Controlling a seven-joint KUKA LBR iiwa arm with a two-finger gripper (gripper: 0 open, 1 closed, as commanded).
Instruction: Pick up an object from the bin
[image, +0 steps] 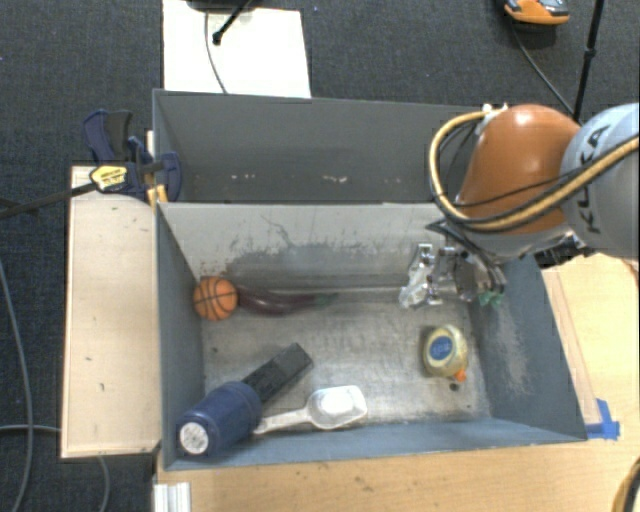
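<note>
Shiny metal gripper (430, 278) low by the far wall of the grey metal bin (520, 340), toward its right side; impossible to tell whether spread or closed. Just nearside of it, apart, on the scuffed floor: round yellow-rimmed tape measure (444, 352) with a blue face. Far left corner: small orange ribbed ball (215, 298) just beside a dark purple oblong thing (275, 300). Near left corner: blue cylinder (220, 418), black block (278, 370), white plastic scoop (330, 407)
</note>
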